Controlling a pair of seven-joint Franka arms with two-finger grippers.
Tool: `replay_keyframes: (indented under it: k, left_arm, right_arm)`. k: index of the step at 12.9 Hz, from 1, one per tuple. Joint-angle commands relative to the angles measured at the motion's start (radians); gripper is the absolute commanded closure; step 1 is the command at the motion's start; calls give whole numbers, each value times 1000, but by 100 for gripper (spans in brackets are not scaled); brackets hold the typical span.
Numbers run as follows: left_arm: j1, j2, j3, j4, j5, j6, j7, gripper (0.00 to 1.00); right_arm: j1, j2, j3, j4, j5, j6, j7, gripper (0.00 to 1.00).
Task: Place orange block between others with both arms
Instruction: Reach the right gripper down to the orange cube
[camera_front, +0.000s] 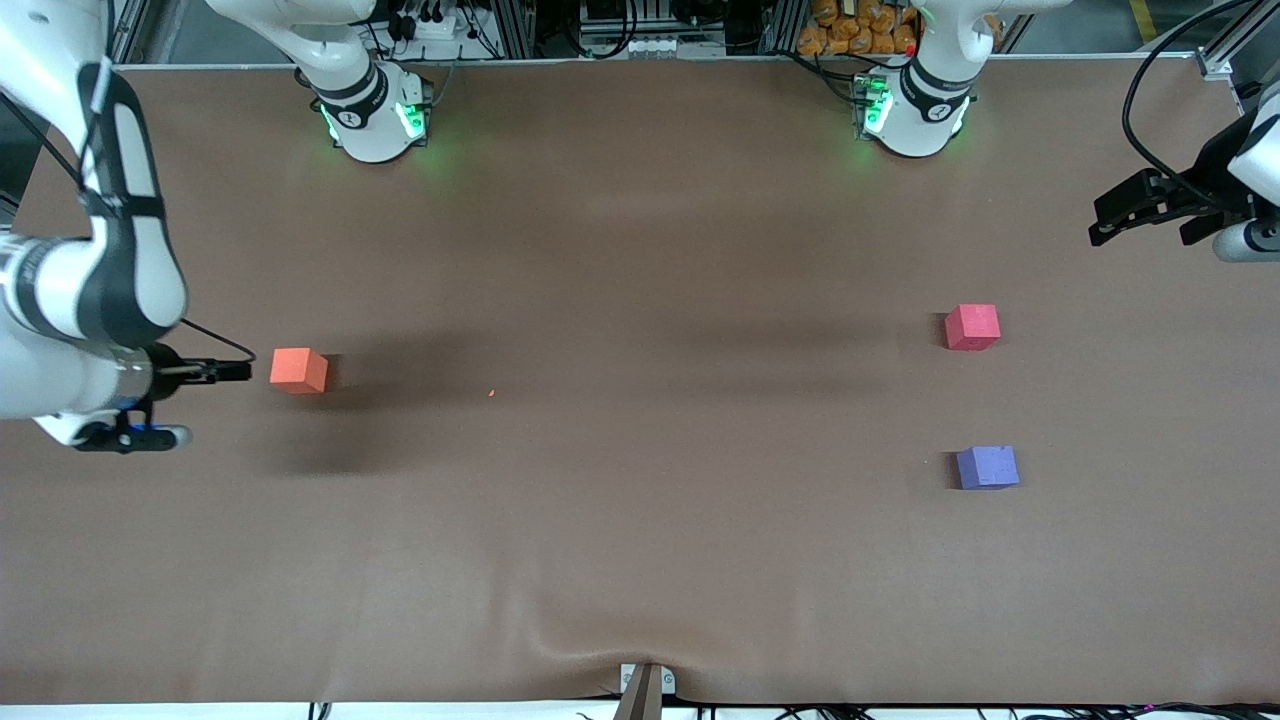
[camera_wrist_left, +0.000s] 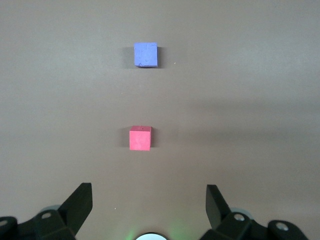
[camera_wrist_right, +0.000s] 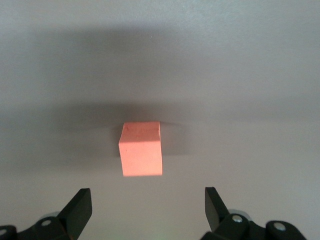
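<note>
Right gripper spread wide beside the orange block, left gripper released near the pinkish-red cube and purple-blue cube on the brown counter.

Both arms run out of the front view: the right arm is cut by the frame's left edge, the left arm by its right edge, so their middle links go unseen. In each wrist view the frame's bottom edge crops the hand, leaving only the fingers. A tiny orange speck on the tabletop is too small to identify.
</note>
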Motion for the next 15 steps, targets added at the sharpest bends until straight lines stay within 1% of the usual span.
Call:
replay_keyframes:
  k: [1,5,8,15]
  left_arm:
    - [7,9,-1,15,-18,7,13,0]
    - [2,21,-1,35,-14,8,1,0]
    - [7,49,-1,77,-11,8,4,0]
    - [8,45,1,80,-13,-1,-2,0]
  right_arm:
    - [-7,50,8,-32,-7,50,-1,0]
    - [4,124,8,-33,-7,74,-1,0]
    - [10,152,9,-33,-7,96,-8,0]
    - [22,195,11,-33,-7,96,-58,0]
